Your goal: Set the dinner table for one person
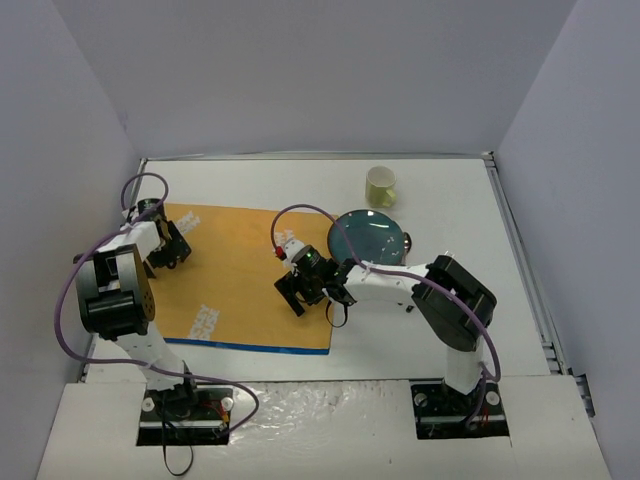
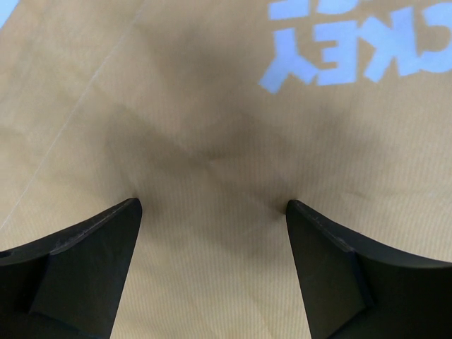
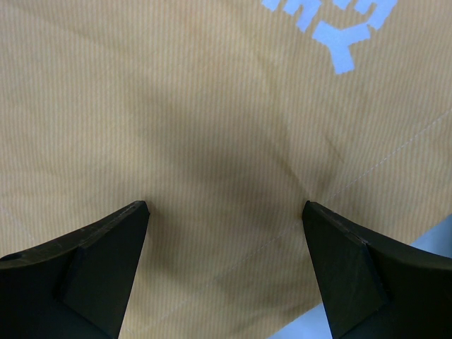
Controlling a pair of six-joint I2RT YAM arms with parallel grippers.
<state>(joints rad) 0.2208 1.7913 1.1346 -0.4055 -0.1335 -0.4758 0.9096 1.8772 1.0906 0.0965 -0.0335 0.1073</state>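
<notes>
On the left half of the dinner table [image 1: 250,185], a broad white top, the orange placemat [image 1: 240,270] lies flat with its long axis running left to right, and both of your grippers hang low over it. Your left gripper [image 1: 168,245] sits over the middle of the left edge and your right gripper [image 1: 300,290] over the right edge of the cloth. Each wrist view shows two dark fingers [image 2: 85,268] spread wide with only bare cloth between them, so neither has hold of anything. The next move most likely turns on the orange placemat. The blue plate [image 1: 368,238] stands at the cloth's far right corner, to the right of the right gripper and farther away; whether its rim touches the cloth you cannot tell from above. The yellow cup [image 1: 381,186] stands farther still, near the plate's far rim. Your right arm is plainly the nearer one to both, while the left is well apart from them, the whole length of the cloth away. By the look of it, you would keep both grippers low on the cloth and shift it a little.
</notes>
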